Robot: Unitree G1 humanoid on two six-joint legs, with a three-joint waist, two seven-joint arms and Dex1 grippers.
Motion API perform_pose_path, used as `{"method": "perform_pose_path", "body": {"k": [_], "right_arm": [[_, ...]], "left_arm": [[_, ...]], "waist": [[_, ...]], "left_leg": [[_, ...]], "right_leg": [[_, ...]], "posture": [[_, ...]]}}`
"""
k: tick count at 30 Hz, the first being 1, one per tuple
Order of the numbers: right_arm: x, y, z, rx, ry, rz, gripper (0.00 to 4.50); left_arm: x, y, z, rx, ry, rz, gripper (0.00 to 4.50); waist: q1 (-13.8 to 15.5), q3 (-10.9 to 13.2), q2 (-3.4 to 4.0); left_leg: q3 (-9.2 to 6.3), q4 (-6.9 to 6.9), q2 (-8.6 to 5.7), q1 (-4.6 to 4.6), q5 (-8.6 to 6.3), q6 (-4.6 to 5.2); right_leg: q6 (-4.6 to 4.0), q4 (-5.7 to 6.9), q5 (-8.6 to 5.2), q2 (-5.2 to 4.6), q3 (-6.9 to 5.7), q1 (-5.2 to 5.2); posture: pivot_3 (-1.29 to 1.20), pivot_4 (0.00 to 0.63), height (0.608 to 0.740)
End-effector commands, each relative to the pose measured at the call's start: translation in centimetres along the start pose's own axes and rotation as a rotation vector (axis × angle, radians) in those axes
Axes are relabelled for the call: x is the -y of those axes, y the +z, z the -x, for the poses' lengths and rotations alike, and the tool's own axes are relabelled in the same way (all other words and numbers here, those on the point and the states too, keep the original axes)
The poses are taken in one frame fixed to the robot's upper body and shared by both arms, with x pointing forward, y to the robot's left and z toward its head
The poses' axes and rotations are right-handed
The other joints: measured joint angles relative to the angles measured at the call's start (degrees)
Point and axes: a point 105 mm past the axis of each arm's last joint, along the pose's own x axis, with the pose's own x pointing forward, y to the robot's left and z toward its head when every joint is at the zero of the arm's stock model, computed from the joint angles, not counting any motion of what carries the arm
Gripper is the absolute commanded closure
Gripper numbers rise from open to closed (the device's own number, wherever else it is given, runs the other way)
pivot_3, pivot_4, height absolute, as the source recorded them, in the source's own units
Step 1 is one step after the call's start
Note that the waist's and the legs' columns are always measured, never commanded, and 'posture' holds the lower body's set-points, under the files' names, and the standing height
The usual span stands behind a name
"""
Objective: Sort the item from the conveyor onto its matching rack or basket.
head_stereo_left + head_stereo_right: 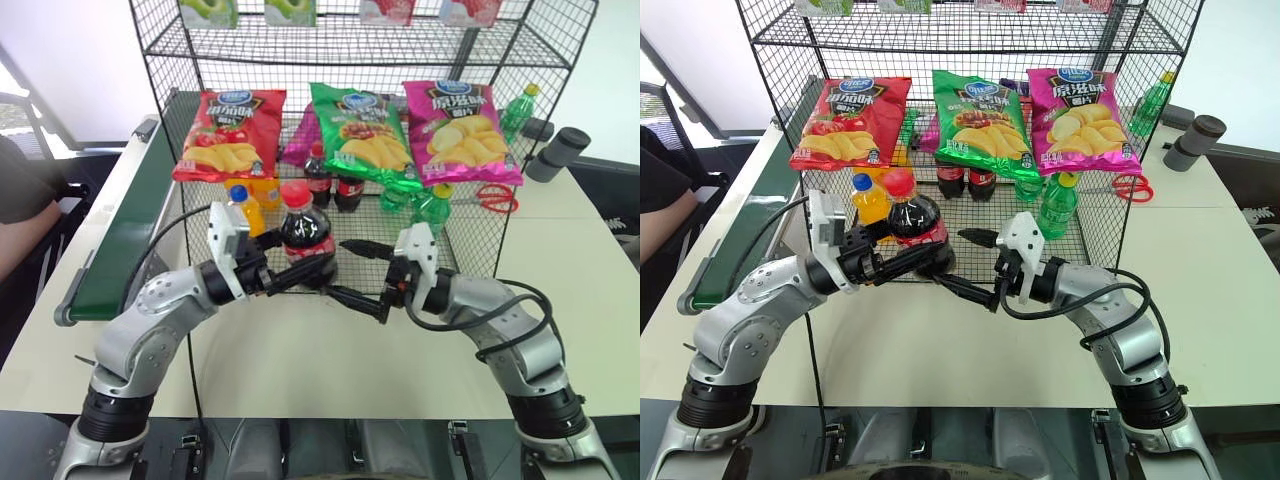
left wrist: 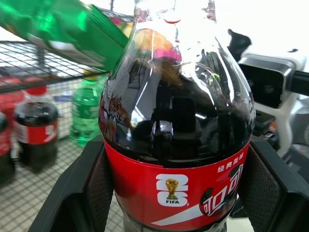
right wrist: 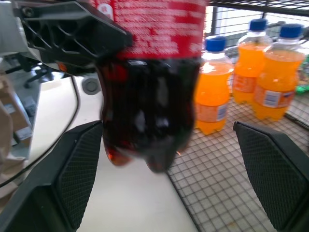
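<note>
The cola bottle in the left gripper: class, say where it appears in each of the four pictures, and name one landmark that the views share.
Left eye view: cola bottle centre, in the left gripper.
Right eye view: left of centre.
Left wrist view: fills the middle, between the fingers.
Right wrist view: upper centre-left, between the open right gripper's fingers.
Shared landmark: the rack.

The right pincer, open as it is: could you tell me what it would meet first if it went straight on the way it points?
Probably the cola bottle held by the left pincer; it hangs between the right pincer's open fingers.
</note>
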Motion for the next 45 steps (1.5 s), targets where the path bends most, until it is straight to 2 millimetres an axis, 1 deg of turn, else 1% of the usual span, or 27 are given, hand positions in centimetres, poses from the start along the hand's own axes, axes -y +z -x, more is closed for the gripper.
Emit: {"method": "perform_pose_path", "body": {"k": [1,7,13,15,16,17,18,25,26,27,28,31,35,40,45], "right_arm": [[-0.2,0.8,-0.3,0.035,0.021,0.005,0.0],[-0.7,0.8,-0.8,0.042,0.051,-0.021,0.0],[-0.7,1.0,-1.1,0.057,0.057,-0.062,0.0],[-0.7,0.9,-1.1,0.06,0.056,-0.075,0.57],[-0.8,0.9,-1.0,0.059,0.058,-0.08,0.94],[-0.8,0.8,-1.0,0.057,0.06,-0.083,1.5],[-0.9,0.8,-1.0,0.056,0.061,-0.087,1.76],[-1.0,0.7,-1.0,0.054,0.06,-0.083,1.76],[-1.0,0.7,-1.0,0.053,0.06,-0.083,1.76],[-1.0,0.6,-1.0,0.053,0.06,-0.082,1.76],[-1.0,0.6,-1.0,0.053,0.06,-0.082,1.76],[-0.9,0.5,-1.1,0.051,0.06,-0.08,1.76],[-0.6,0.3,-1.0,0.047,0.036,-0.079,1.76],[1.0,-0.9,-0.3,0.033,-0.058,-0.069,1.76],[2.4,-2.0,0.2,0.019,-0.13,-0.036,1.76]], "left_arm": [[1.5,1.4,-0.6,0.042,-0.086,-0.038,1.52],[2.0,1.2,-0.9,0.036,-0.115,-0.029,1.52],[2.3,1.0,-1.0,0.025,-0.132,-0.029,1.52],[2.3,1.0,-0.9,0.022,-0.135,-0.03,1.52],[2.3,0.9,-1.0,0.021,-0.137,-0.029,1.52],[2.3,0.9,-1.0,0.021,-0.137,-0.03,1.52],[2.3,1.0,-1.0,0.022,-0.137,-0.031,1.52],[2.3,1.0,-1.0,0.023,-0.142,-0.017,1.52],[2.4,1.0,-0.9,0.021,-0.147,-0.007,0.51],[2.5,1.0,-0.9,0.021,-0.152,0.0,0.18],[2.5,1.0,-0.8,0.021,-0.156,0.004,0.02],[2.1,1.3,-0.7,0.033,-0.12,-0.027,0.02],[1.8,2.0,-0.2,0.06,-0.093,-0.026,0.02],[0.7,2.5,1.4,0.053,0.003,-0.052,0.02],[-0.3,1.7,3.4,-0.005,0.104,-0.111,0.02]], "waist": [[0.0,0.0,0.0],[0.0,0.0,0.0],[0.0,0.0,0.0],[0.0,0.0,0.0],[0.0,0.0,0.0],[0.0,0.0,0.0],[0.0,0.0,0.0],[0.0,0.0,0.0],[0.0,0.0,0.0],[0.0,0.0,0.0],[0.0,0.0,0.0],[0.0,0.0,0.0],[0.0,0.0,0.0],[0.0,0.0,0.0],[-0.1,0.0,0.01]], "left_leg": [[0.0,0.0,0.0,0.0,0.0,0.0],[0.0,0.0,0.0,0.0,0.0,0.0],[-0.01,0.01,0.0,0.01,0.0,0.0],[-0.01,0.01,0.0,0.01,0.0,0.0],[-0.01,0.01,0.0,0.01,0.0,0.0],[-0.01,0.01,0.01,0.01,0.0,0.0],[-0.02,0.01,0.0,0.01,0.0,0.0],[-0.02,0.01,0.0,0.01,0.0,0.0],[-0.01,0.01,0.0,0.01,0.0,0.0],[-0.02,0.01,0.0,0.01,0.0,0.0],[-0.02,0.01,0.0,0.01,0.0,0.0],[-0.02,0.01,0.0,0.01,0.0,0.0],[-0.02,0.01,0.0,0.01,0.0,0.0],[-0.02,0.01,0.0,0.01,0.0,0.0],[-0.02,0.01,0.0,0.02,0.0,0.0]], "right_leg": [[0.0,0.0,0.0,0.0,0.0,0.0],[0.0,0.01,0.0,0.0,0.0,0.0],[0.0,0.02,0.0,-0.01,0.0,0.0],[0.0,0.02,0.0,-0.01,0.0,0.0],[0.0,0.02,0.0,-0.02,0.0,0.0],[0.0,0.02,0.0,-0.02,0.0,0.0],[0.0,0.03,0.0,-0.02,0.0,0.0],[0.0,0.02,0.0,0.0,0.0,0.0],[0.0,0.02,0.0,0.0,0.0,0.0],[0.0,0.02,0.0,0.0,0.0,0.0],[0.0,0.02,0.0,0.0,0.0,0.0],[0.0,0.03,0.0,0.0,0.0,0.0],[0.0,0.03,0.0,0.0,0.0,0.0],[0.0,0.03,0.0,-0.02,0.0,0.0],[0.0,0.03,0.0,0.0,0.0,0.0]], "posture": [[0.0,0.15,0.734],[0.0,0.15,0.734],[0.0,0.15,0.734],[0.0,0.15,0.734],[0.0,0.15,0.734],[0.0,0.15,0.734],[0.0,0.15,0.734],[0.0,0.15,0.734],[0.0,0.15,0.734],[0.0,0.15,0.734],[0.0,0.15,0.734],[0.0,0.15,0.734],[0.0,0.15,0.734],[0.0,0.15,0.734],[0.0,0.15,0.734]]}}
